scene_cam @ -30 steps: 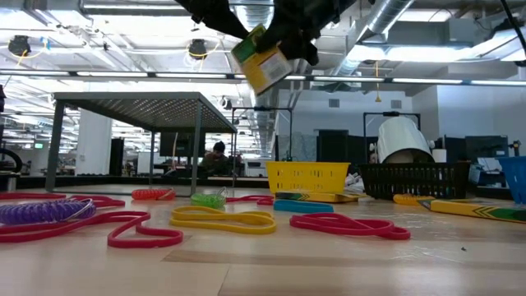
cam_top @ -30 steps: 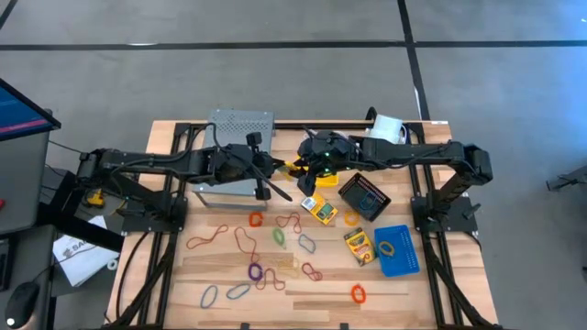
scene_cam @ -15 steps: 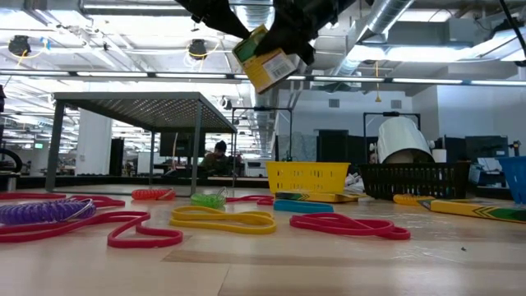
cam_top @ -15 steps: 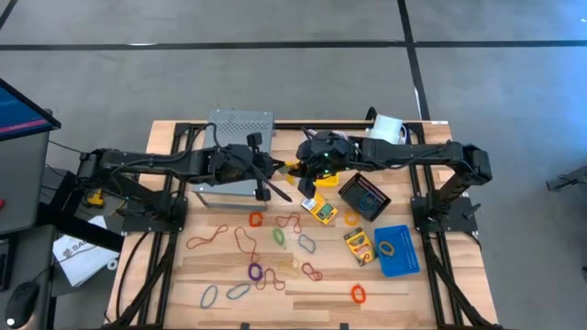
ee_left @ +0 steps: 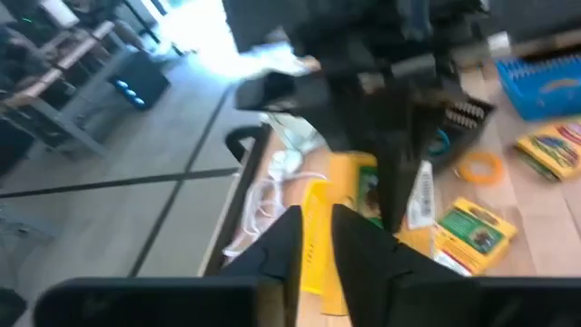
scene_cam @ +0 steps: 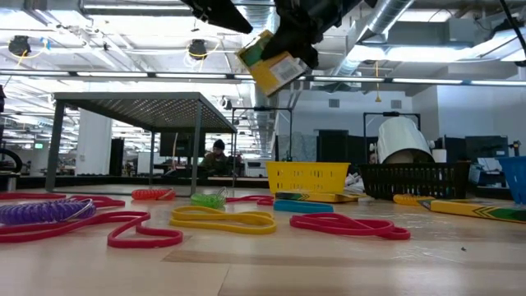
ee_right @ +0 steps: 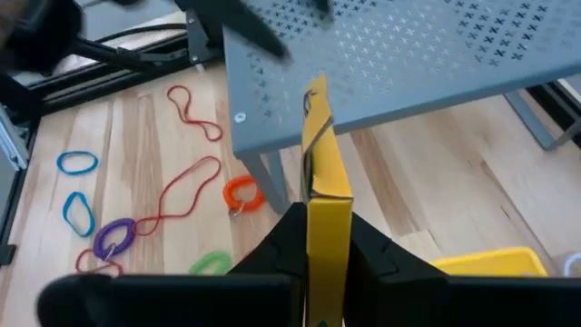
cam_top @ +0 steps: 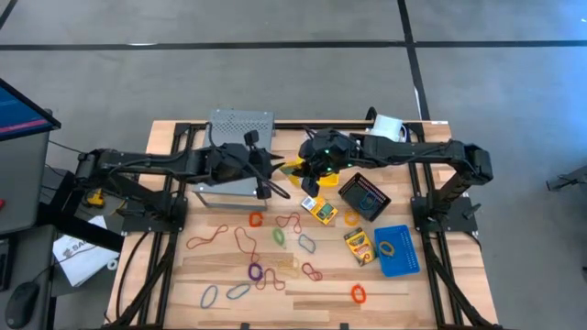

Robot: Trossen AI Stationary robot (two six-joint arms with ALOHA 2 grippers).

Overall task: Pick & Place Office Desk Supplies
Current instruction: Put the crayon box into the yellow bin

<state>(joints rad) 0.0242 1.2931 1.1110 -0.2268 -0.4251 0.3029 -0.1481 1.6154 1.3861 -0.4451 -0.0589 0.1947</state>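
A yellow-green crayon box (scene_cam: 275, 64) hangs high over the table with my right gripper (scene_cam: 302, 29) shut on it, above the yellow tray (scene_cam: 308, 177). My left gripper (scene_cam: 220, 11) stands just to the box's left, open by a narrow gap (ee_left: 316, 243) and holding nothing. Two more crayon boxes (cam_top: 320, 210) (cam_top: 359, 246) lie flat on the table. The black mesh tray (cam_top: 365, 195) and the blue tray (cam_top: 396, 249) sit to the right. Several coloured rubber bands (cam_top: 259, 271) lie across the near half of the table. My right gripper pinches the crayon box between its two fingers, one on each broad face (ee_right: 325, 204); the box shows edge-on between them. The fingers reach it from above and from the table's right. The box hangs tilted below them, clear of the table and of the tray.
A grey perforated stand (cam_top: 240, 124) is at the far left, close behind my left gripper. A white cylinder (cam_top: 387, 126) stands at the far right. A yellow rubber band lies in the blue tray (cam_top: 386, 246). A coiled white cord (ee_left: 265, 195) lies beside the yellow tray.
My left gripper's finger, which lay against the crayon box's upper corner, has come away from it toward the table's left and a little up. The box stays in my right gripper; it has shifted slightly to the right and tipped a bit more.
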